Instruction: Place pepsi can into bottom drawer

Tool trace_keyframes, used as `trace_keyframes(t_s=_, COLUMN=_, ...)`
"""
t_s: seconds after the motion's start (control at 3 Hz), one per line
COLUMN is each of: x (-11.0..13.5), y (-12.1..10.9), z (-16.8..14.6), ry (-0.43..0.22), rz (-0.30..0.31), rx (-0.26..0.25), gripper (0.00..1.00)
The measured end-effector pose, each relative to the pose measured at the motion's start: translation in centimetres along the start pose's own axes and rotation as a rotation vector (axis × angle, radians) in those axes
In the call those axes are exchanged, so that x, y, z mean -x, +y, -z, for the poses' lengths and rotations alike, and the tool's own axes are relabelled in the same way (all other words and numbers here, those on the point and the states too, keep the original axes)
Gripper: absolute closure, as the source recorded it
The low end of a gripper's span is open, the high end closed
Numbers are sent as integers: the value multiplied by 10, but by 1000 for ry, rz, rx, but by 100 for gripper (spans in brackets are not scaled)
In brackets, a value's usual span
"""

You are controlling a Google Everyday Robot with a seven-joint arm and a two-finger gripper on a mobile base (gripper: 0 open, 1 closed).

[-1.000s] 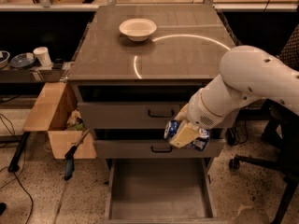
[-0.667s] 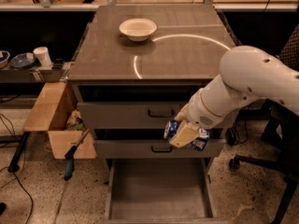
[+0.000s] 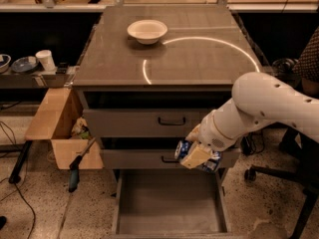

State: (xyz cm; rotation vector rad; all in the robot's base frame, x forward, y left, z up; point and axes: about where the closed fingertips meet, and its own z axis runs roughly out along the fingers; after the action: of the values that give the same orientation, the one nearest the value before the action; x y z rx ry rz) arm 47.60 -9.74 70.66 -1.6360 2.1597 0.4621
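The carrying step is in hand: the small, dented blue-and-white pepsi can (image 3: 181,150) sits right of centre in the frame, clamped across its body by the robot's tan two-finger gripper (image 3: 196,157), its fingers drawn narrow on it. Next, I judge, the can must go down and slightly left into the open, shallow grey metal bottom drawer (image 3: 169,203) at lower centre, then be released.

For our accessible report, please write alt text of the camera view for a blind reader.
The robot's gripper holds the pepsi can in its jaws, in front of the middle drawer and above the open bottom drawer. A white bowl stands on the cabinet top.
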Motion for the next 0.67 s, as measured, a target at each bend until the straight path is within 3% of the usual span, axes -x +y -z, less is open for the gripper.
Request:
trace_keyframes(t_s=0.33, x=-20, y=2, z=-31, ry=-14, rz=-33, rx=33, gripper=100)
trace_keyframes(t_s=0.67, x=-48, y=2, z=-84, ry=-14, rz=-80, rx=77, gripper=100)
